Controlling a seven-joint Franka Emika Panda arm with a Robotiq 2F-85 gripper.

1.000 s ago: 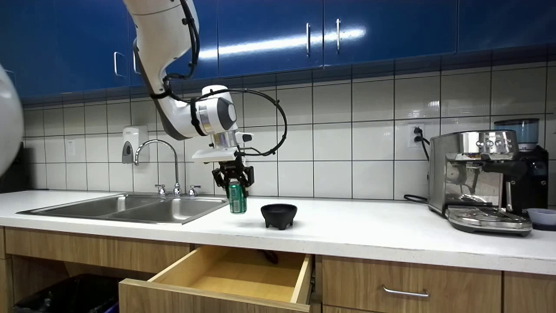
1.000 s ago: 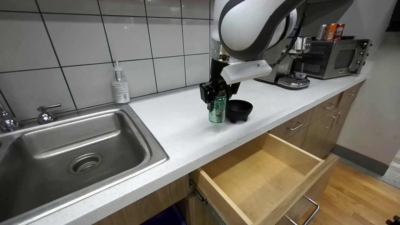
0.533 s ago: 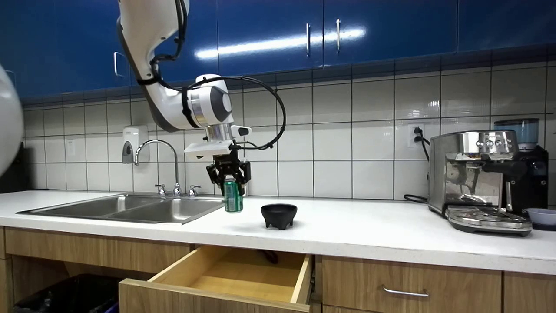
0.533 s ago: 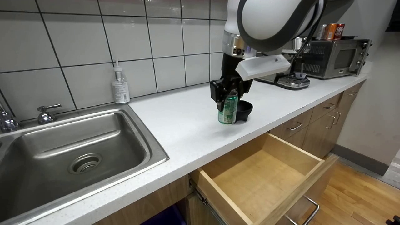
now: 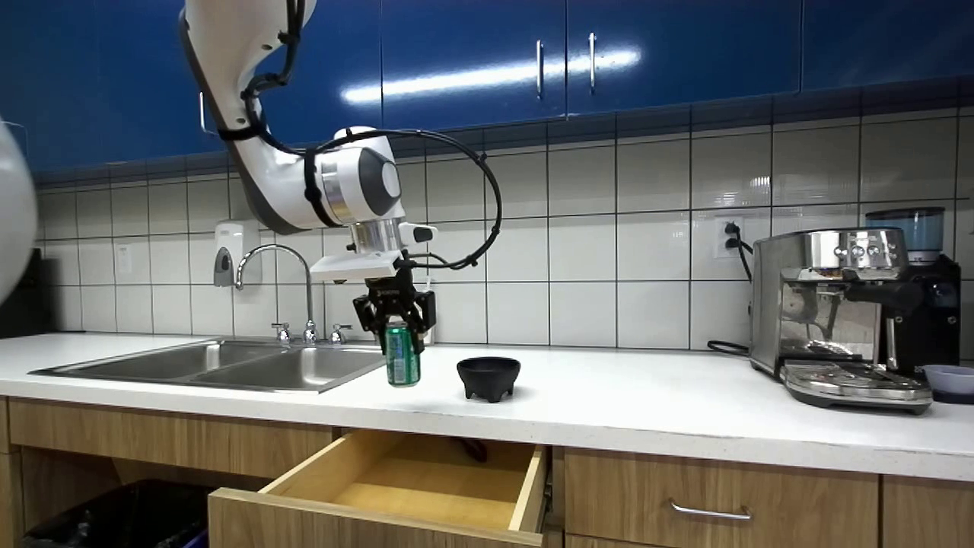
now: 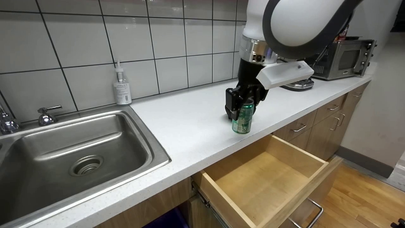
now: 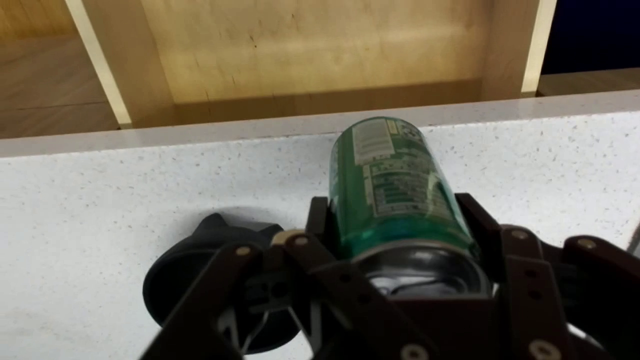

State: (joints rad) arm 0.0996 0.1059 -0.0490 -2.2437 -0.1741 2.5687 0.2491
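The green can [image 7: 400, 185] is pinched by the gripper [image 5: 400, 342], whose fingers press on its two sides. It is nearly upright, near the front edge of the counter [image 7: 75, 210]; it seems to hang in the air, but this I cannot say with certainty. The step in hand is, I judge, holding the can raised; the next move calls for a firm grip and attention to the black bowl [image 5: 488, 378] and to this edge.

In an exterior view, the bowl stands at three o'clock from the can, near but apart; the sink [image 5: 297, 365] lies at nine, the open drawer [image 5: 373, 525] at six. Deep inside it appears a small dark red thing [image 5: 475, 449], which the remaining views do not show.

The wrist view presents the metal lid [image 7: 425, 270] clearly and puts the bowl at eight o'clock. The microwave oven [image 6: 351, 60], at two o'clock, appears only in an exterior view, where I cannot make out the bowl.
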